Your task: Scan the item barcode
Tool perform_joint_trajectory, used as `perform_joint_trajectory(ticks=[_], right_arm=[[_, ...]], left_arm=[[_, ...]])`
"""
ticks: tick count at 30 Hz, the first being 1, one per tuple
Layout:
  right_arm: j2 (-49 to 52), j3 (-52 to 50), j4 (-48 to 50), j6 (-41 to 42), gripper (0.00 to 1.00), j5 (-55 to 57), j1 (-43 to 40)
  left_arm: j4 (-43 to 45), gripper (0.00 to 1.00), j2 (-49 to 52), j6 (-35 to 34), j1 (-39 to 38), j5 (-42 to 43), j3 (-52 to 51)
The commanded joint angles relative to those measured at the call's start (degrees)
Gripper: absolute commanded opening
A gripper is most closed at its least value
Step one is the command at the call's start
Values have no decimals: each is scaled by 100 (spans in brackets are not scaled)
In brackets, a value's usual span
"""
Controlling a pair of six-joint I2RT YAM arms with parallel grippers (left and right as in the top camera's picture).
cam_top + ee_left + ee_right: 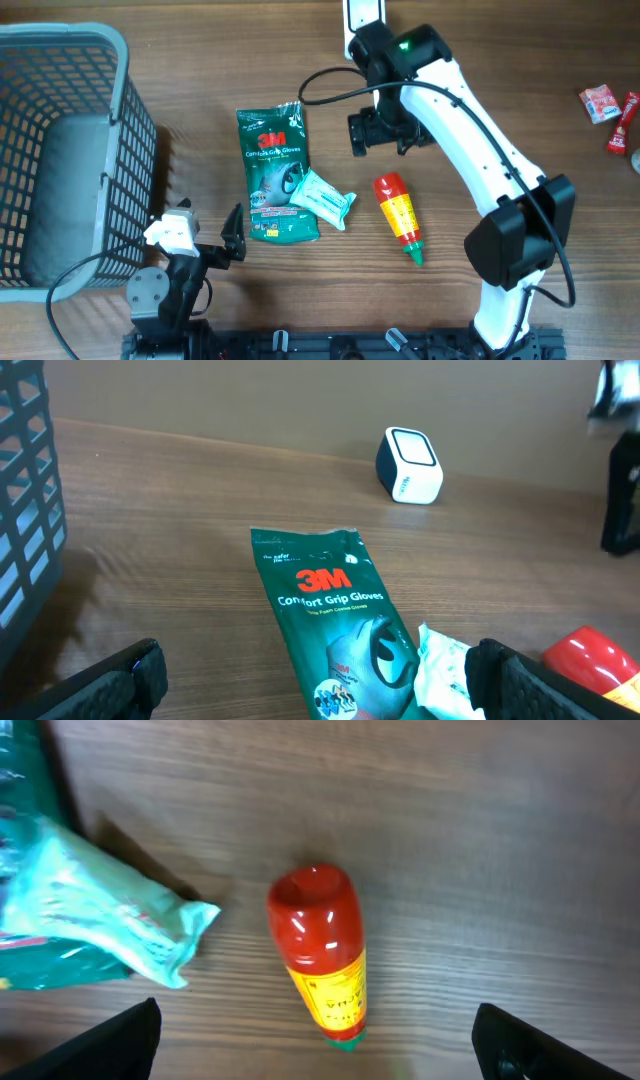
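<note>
A red sauce bottle (398,215) (322,950) with a yellow label and green cap lies flat on the wooden table, cap toward the front edge. My right gripper (378,133) (315,1020) hovers open just behind and above it, with nothing between its fingers. A green 3M gloves packet (275,170) (335,610) lies left of the bottle, with a pale teal packet (322,198) (95,910) resting on its right edge. My left gripper (210,230) (325,690) stands open near the front, pointing at the gloves packet. No barcode shows on any item. A white scanner (362,15) (410,465) sits at the back.
A grey mesh basket (120,150) (25,490) fills the left side of the table. Small red snack packets (600,102) lie at the far right edge. A black cable (340,85) loops off the right arm above the gloves packet.
</note>
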Motion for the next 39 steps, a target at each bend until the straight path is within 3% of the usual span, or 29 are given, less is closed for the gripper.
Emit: perform_joint_trajectory(ticks=[1,5,15,16,18,19,24,27,30,39], right_arm=[[13,-1073,492,330,100,345,315],[13,-2149,1368,332,100,413,431],[13,-3427,2815,125,99,835,424],[13,-3598,2999,85,97,833,424],[13,-4011,3456,-216,67,833,424],[13,-4087,3523,-273,61,833,424],[13,-4015,3624,-83,55,632,424],[11,-3672,3602,-382,49,-247,404],[7,-3132,3300,-1429,41,-1797,212],[-33,-2509,870,-4822,41,-6271,-1294]], left_arm=[[13,100,-42,-33,-26,68,-20],[15,100,-42,-33,-26,68,-20],[15,100,-42,-33,-26,68,-20],[15,100,-42,-33,-26,68,-20],[13,100,-42,-33,-26,68,-20],[15,100,-42,-33,-26,68,-20],[13,100,-42,-33,-26,68,-20],[15,100,-42,-33,-26,68,-20],[15,100,-42,-33,-26,68,-20],[15,100,-42,-33,-26,68,-20]])
